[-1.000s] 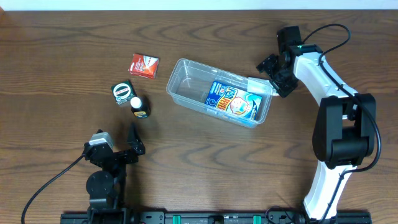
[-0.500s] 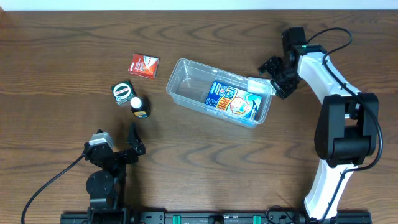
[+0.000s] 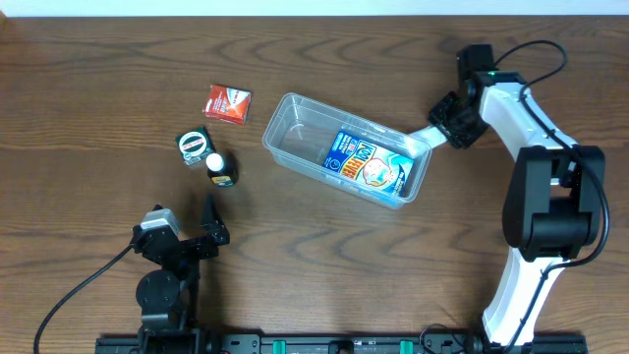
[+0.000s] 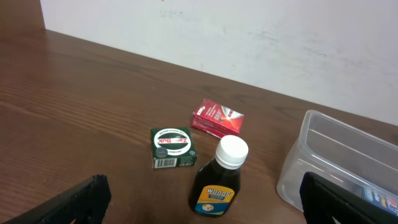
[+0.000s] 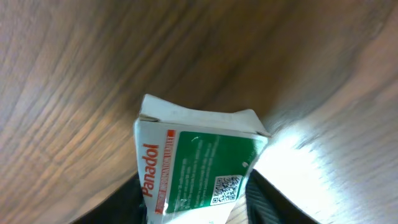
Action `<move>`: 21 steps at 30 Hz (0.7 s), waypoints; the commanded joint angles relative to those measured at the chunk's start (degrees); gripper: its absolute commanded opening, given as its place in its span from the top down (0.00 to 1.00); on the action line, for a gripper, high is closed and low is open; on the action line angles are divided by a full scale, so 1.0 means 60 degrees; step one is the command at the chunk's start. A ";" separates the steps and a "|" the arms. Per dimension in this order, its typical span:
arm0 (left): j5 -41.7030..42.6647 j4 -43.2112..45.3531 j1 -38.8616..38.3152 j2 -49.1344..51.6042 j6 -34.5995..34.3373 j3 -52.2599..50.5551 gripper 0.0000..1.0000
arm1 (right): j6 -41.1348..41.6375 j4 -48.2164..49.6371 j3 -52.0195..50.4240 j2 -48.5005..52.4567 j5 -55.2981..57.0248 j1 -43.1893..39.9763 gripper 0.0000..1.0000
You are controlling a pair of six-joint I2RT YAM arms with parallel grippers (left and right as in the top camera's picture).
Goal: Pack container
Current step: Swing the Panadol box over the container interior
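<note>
The clear plastic container (image 3: 287, 116) lies slanted mid-table with a blue-and-white carton (image 3: 369, 160) inside it. At its right end, my right gripper (image 3: 444, 124) is closing on a white and green Panadol box (image 3: 424, 136). In the right wrist view that Panadol box (image 5: 193, 155) sits between the two dark fingers (image 5: 264, 199), above the wood. My left gripper (image 3: 203, 234) rests open near the front left edge with nothing in it. In the left wrist view the left gripper (image 4: 208, 204) faces the bottle and the two small boxes.
Left of the container lie a red packet (image 3: 227, 102), a green Zam-Buk box (image 3: 195, 146) and a dark Woods bottle (image 3: 220, 168). The left wrist view shows the same bottle (image 4: 219, 180), green box (image 4: 172, 147) and red packet (image 4: 217, 117), with a white wall behind.
The right gripper's jaws are closing on the Panadol box at the container's right end, and the arm has shifted a little to the right. The left arm has not moved.
</note>
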 commanded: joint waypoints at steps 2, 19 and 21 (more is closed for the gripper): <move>-0.0113 -0.0164 0.0036 -0.0004 0.0058 -0.0310 0.02 | -0.1242 0.0168 -0.0033 0.0149 0.0015 -0.0361 0.72; -0.0113 -0.0164 0.0036 -0.0004 0.0058 -0.0310 0.02 | -0.4572 0.0091 0.1286 -0.0521 -0.1738 -0.1126 0.93; -0.0113 -0.0164 0.0036 -0.0004 0.0058 -0.0310 0.02 | -0.5118 -0.0284 0.1865 -0.0823 -0.1763 -0.1126 0.94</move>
